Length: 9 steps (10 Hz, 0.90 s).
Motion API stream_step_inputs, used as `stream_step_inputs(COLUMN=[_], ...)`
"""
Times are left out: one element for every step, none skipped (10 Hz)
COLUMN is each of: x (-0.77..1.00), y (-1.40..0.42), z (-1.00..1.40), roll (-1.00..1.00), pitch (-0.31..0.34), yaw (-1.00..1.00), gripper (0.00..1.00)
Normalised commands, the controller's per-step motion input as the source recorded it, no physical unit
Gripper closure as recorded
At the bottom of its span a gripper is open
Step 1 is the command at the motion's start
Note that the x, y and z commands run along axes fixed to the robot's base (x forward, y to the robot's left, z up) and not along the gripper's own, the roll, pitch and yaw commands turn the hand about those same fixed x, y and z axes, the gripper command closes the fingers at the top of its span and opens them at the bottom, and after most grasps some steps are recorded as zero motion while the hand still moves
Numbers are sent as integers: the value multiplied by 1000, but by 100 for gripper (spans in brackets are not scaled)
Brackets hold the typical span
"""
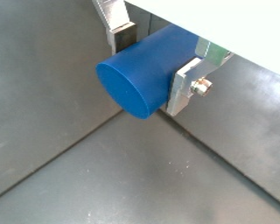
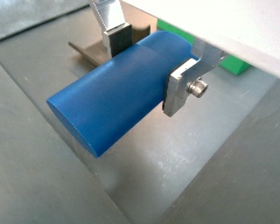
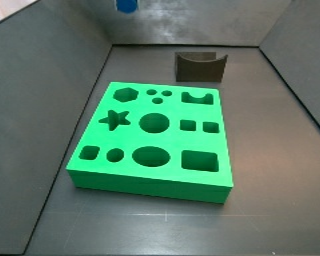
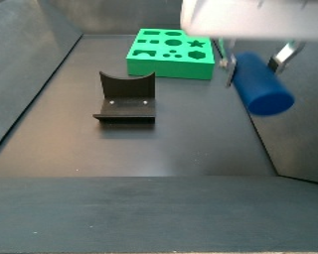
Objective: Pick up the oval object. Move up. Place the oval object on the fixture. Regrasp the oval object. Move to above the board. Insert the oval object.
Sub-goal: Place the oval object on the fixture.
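My gripper [image 1: 154, 61] is shut on the oval object [image 1: 130, 83], a smooth blue peg that lies crosswise between the silver fingers and sticks far out past them in both wrist views [image 2: 108, 105]. In a side view the gripper [image 4: 254, 64] holds the peg [image 4: 265, 89] high above the floor, to the right of the fixture [image 4: 126, 99] and nearer than the green board [image 4: 171, 53]. The dark notched fixture [image 3: 199, 66] stands empty behind the board [image 3: 156, 135]. The peg just shows at the top edge [image 3: 127, 5].
Grey walls enclose the dark floor on all sides. In a wrist view the fixture [image 2: 87, 52] and a corner of the board [image 2: 234, 64] show behind the held peg. All the board's cut-outs are empty.
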Motion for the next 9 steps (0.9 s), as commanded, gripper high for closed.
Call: stream_step_inputs(x=[-12,1,3,724,733,791,823,895,961], y=[11,18,19,-1000,-1000,-1000,-1000,-1000,-1000], z=[595,320,208,-239,-249,-238,-239,-244,-249], roll=[5,3,2,-470,-459,-357,-296,-186,-122], pitch=[62,77,84,30,29,4,2,-2,-7], yaw=[-16,-17,-17,-136,-121,-67,-48,-14,4], gripper=[100,100,100,100,100,100,100,100,100])
